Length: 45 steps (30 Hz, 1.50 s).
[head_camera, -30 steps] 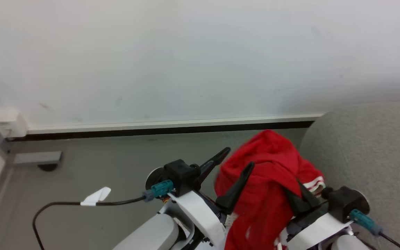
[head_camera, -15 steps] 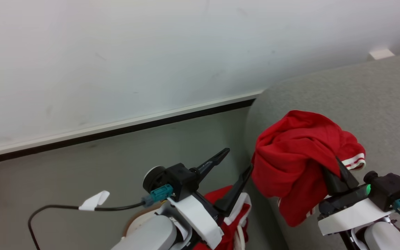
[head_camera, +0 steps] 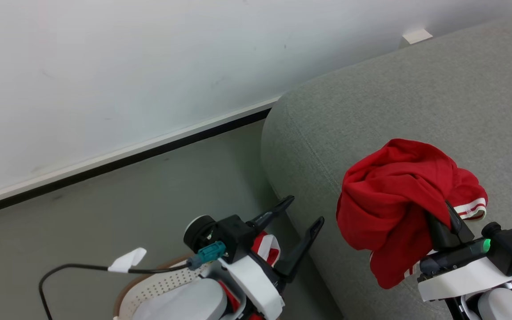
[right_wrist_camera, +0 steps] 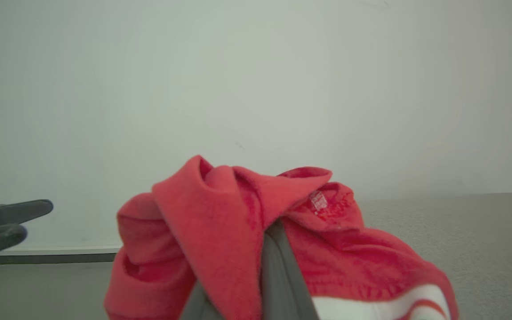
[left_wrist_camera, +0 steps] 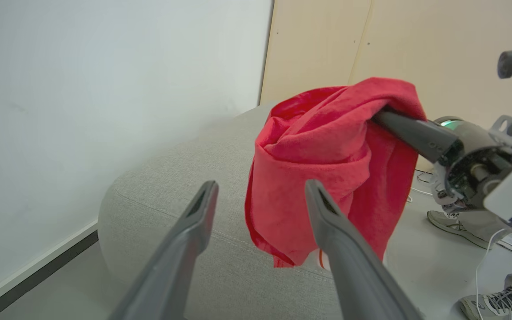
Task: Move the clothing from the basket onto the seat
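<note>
Left gripper (head_camera: 305,209) is held with its two long dark fingers spread wide and nothing between them, angled up and to the right from its white forearm (head_camera: 249,284) at the lower centre of the head view. At lower right, the right gripper (head_camera: 445,220) has its fingers pressed together on a red garment (head_camera: 389,200) draped over them. A green light (head_camera: 486,244) glows at that wrist.

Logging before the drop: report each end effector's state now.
Left end effector: open, empty.
Right end effector: shut on the red garment.
</note>
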Tool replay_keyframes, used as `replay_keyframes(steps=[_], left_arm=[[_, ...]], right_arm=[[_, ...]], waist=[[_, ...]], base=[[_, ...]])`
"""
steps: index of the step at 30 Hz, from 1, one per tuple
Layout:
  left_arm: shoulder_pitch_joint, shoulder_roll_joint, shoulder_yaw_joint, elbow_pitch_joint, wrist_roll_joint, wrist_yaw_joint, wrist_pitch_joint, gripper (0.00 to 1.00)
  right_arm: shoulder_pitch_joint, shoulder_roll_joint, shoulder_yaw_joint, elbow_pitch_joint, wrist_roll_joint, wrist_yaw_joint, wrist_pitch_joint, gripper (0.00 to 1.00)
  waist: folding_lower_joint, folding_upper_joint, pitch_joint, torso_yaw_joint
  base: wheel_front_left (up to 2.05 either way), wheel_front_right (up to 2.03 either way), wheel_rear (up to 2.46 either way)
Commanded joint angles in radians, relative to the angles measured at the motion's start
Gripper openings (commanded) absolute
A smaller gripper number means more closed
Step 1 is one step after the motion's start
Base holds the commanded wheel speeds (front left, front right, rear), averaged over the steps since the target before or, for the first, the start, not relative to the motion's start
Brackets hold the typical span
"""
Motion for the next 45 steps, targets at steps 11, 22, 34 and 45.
replay_keyframes(steps=[11, 22, 34, 45], left_arm=[[-0.015, -0.013, -0.002, 0.025, 0.022, -0.021, -0.007, 1.00], [-0.065, 0.004, -0.018, 0.012, 0.047, -0.033, 0.007, 1.00], [-0.168, 0.000, -0.043, -0.031, 0.078, -0.042, 0.026, 1.00], [-0.254, -0.020, -0.059, -0.026, 0.111, -0.050, 0.011, 1.00]], right_arm=[[-0.010, -0.009, -0.043, -0.017, 0.019, -0.002, 0.000, 0.00], [-0.242, -0.121, -0.107, 0.056, 0.119, -0.002, 0.000, 0.00], [-0.542, -0.333, -0.166, 0.249, 0.194, -0.002, 0.004, 0.00], [-0.761, -0.467, -0.120, 0.550, 0.090, -0.002, 0.054, 0.00]], waist=[[-0.0001, -0.0001, 0.024, 0.011], [-0.0001, -0.0001, 0.149, 0.076], [-0.0001, -0.0001, 0.375, 0.207], [-0.0001, -0.0001, 0.537, 0.306]], base=[[0.00, 0.00, 0.00], [0.00, 0.00, 0.00], [0.00, 0.00, 0.00], [0.00, 0.00, 0.00]])
